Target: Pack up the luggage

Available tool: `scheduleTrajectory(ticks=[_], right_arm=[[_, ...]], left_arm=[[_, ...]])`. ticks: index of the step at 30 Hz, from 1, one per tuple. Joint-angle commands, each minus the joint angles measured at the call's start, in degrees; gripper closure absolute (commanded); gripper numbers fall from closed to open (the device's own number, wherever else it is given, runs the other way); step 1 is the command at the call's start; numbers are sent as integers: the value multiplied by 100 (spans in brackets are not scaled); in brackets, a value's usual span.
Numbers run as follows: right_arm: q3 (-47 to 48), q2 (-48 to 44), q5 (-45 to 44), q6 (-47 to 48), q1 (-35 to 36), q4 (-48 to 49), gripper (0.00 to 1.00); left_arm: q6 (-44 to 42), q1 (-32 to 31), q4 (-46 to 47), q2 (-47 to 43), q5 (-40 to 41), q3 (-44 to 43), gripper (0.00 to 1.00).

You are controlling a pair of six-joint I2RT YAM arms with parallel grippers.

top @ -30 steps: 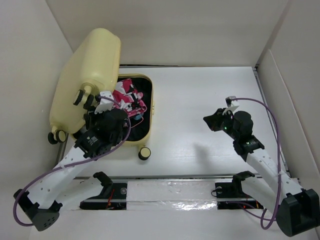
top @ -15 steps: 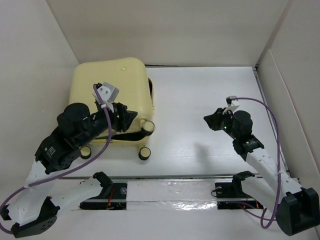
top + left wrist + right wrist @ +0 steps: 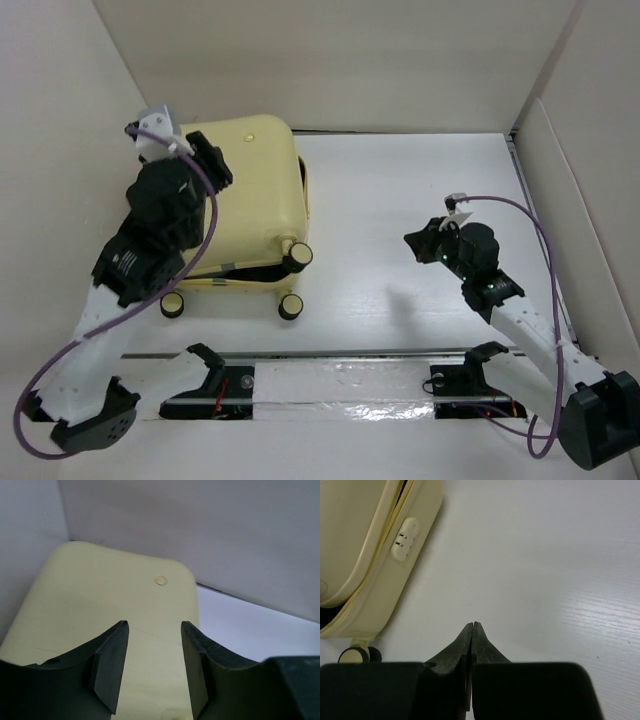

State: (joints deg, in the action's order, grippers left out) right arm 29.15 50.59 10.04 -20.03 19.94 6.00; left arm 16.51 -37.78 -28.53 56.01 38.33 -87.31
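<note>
The pale yellow luggage (image 3: pixel 255 190) lies at the table's back left with its lid down on the lower shell; a thin dark gap shows along its near edge by the wheels (image 3: pixel 296 255). My left gripper (image 3: pixel 212 160) hovers open and empty above the lid, whose shell (image 3: pixel 100 605) and round emblem (image 3: pixel 160 580) fill the left wrist view. My right gripper (image 3: pixel 412 240) is shut and empty over the bare table right of the luggage. The right wrist view shows the luggage's side (image 3: pixel 380 560) with its lock (image 3: pixel 404 538) and one wheel (image 3: pixel 354 654). The contents are hidden.
Tall pale walls enclose the table on the left (image 3: pixel 60 120), back (image 3: pixel 340 60) and right (image 3: pixel 590 170). The luggage sits close to the left wall. White tabletop (image 3: pixel 400 190) lies between the luggage and my right arm.
The luggage lid, raised one second ago over pink items, has come down onto the lower shell. My left arm has swung from the near edge up and back over the lid. Right arm barely moved.
</note>
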Motion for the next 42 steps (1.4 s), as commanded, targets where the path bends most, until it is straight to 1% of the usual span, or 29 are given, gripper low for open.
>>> scheduleTrajectory(ticks=[1,2,3,5,6,8,9,11,12,14,15,17,21,26,27,30,33,35,36,38,39,40,41,42], right_arm=[[276,-67,-239,157,150,244,100],[276,-58,-248,166,202,244,100],[293,-40,-257,184,203,235,100],[311,-14,-292,201,256,209,100],[328,-14,-301,210,334,209,100],[337,-49,-345,210,335,200,100],[337,-58,-354,202,387,191,100],[337,-75,-328,201,387,191,100],[346,-84,-328,201,387,191,100],[355,-119,-310,201,440,182,100],[355,-163,-310,201,440,165,100],[346,-207,-310,201,440,156,100],[337,-304,-284,193,440,156,100],[346,-365,-257,184,440,121,100],[346,-383,-257,184,440,129,100],[337,-374,-283,184,440,130,100],[355,-357,-362,184,492,94,100],[355,-357,-476,201,493,77,100],[338,-331,-547,193,493,68,100],[337,-252,-801,140,493,42,99],[355,-199,-872,149,493,16,93],[372,-68,-951,175,493,7,89],[399,12,-1221,149,493,-46,86],[495,100,-1355,123,493,-98,78]], left_arm=[[159,1171,-81,1075,-82,-488,57],[177,1794,-152,1244,-811,-559,58],[281,3027,-126,1489,-2001,-568,60],[431,4028,57,1597,-2608,-376,60],[467,4711,346,1615,-2924,-79,60],[546,5034,471,1685,-2832,99,59],[546,5096,506,1825,-2396,204,59],[520,5096,515,1992,-1954,284,59],[502,5149,629,2063,-1647,485,59],[458,5525,718,2221,-1626,688,57],[493,5692,674,2291,-1818,784,57],[493,6070,709,2449,-1890,926,55],[493,6335,700,2660,-1741,1163,54],[414,6388,683,3091,-1785,1453,54],[414,6336,709,3152,-1915,1506,54],[493,6046,735,3320,-1943,1708,54],[756,5730,971,3346,-2136,2112,54],[1106,5615,1147,3329,-2722,2428,54],[1265,5615,1418,3294,-3447,2560,54],[1564,5545,1762,3022,-4119,3069,54],[1809,5492,2164,3021,-4505,3071,54],[1899,5492,2290,3021,-4657,3071,54],[1960,5361,2387,3021,-4720,3071,54],[2039,5203,2475,2403,-4694,3819,54]])
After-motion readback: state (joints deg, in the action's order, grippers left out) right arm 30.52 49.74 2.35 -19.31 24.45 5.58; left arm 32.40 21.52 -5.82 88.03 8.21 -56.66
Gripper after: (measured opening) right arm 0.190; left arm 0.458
